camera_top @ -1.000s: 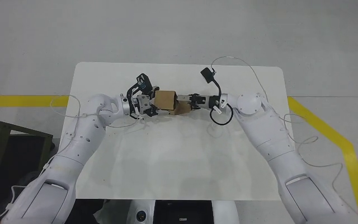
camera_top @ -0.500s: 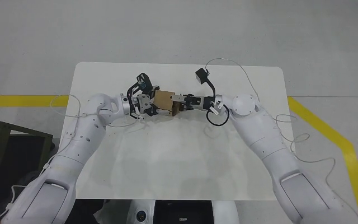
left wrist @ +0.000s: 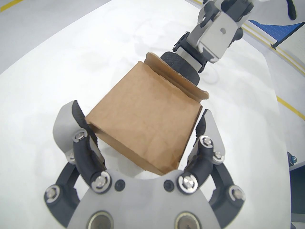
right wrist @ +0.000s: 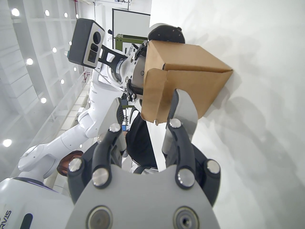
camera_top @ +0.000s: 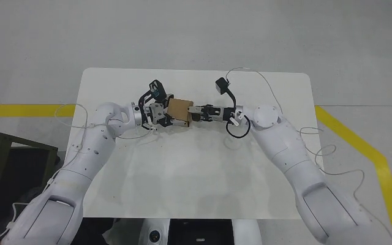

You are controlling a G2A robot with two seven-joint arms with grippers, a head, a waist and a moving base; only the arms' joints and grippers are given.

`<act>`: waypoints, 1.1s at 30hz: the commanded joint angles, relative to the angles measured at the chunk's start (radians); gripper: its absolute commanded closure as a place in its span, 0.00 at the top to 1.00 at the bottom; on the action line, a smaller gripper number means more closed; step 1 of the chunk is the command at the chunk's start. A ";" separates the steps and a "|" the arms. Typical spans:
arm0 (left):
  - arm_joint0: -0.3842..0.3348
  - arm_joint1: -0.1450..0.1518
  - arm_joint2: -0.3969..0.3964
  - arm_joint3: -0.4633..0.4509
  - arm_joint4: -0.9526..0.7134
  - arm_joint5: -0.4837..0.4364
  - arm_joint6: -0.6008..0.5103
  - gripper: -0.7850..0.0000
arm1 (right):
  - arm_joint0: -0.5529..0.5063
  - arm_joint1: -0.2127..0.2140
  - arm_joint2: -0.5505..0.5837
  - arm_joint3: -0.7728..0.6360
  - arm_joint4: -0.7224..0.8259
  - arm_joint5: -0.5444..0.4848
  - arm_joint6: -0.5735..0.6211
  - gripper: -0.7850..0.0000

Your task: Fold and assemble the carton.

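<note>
I've got the right gripper [camera_top: 195, 113] driven in from frame right this last second: fingers apart, straddling the end flap [right wrist: 155, 94]. Left gripper [camera_top: 163, 114] clamps the carton [camera_top: 179, 109], upper centre of frame. Flap's folding in, I'd say; not tucked.

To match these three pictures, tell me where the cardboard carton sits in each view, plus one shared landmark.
Top view: carton over the far middle of the white table, between the left tool and right tool.
Left wrist view: carton held in the left tool.
Right wrist view: carton just beyond the right tool, against the table.
Shared landmark: the white table.
</note>
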 commanded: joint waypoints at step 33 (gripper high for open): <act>0.002 0.001 -0.007 0.001 -0.007 0.001 -0.005 1.00 | 0.026 -0.012 -0.018 0.034 -0.125 0.058 -0.022 0.27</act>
